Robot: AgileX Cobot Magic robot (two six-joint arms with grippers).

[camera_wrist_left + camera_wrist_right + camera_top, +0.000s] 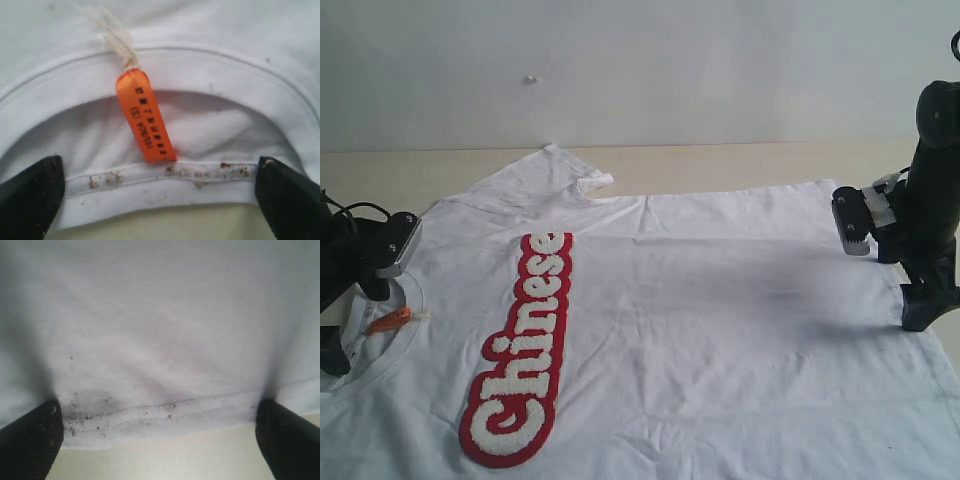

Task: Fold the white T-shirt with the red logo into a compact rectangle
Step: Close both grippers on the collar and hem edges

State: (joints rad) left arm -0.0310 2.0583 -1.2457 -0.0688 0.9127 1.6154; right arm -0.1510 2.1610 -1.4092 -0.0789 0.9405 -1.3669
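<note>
The white T-shirt (700, 300) lies spread flat on the table, collar to the left and hem to the right. Its red logo (525, 350) faces up on the chest, reading "Chinese". An orange neck tag (390, 321) (145, 117) lies inside the collar (165, 182). My left gripper (348, 325) (160, 197) is open and straddles the collar's near edge, with one black finger (30, 200) on either side. At the opposite end my right gripper (910, 285) (160, 435) is open astride the stitched hem (165, 412). Neither gripper holds any cloth.
The beige table (740, 160) shows as a strip beyond the shirt, with a pale wall behind it. One sleeve (560, 170) points toward the wall, its cuff folded over. The shirt's near part runs out of the exterior view.
</note>
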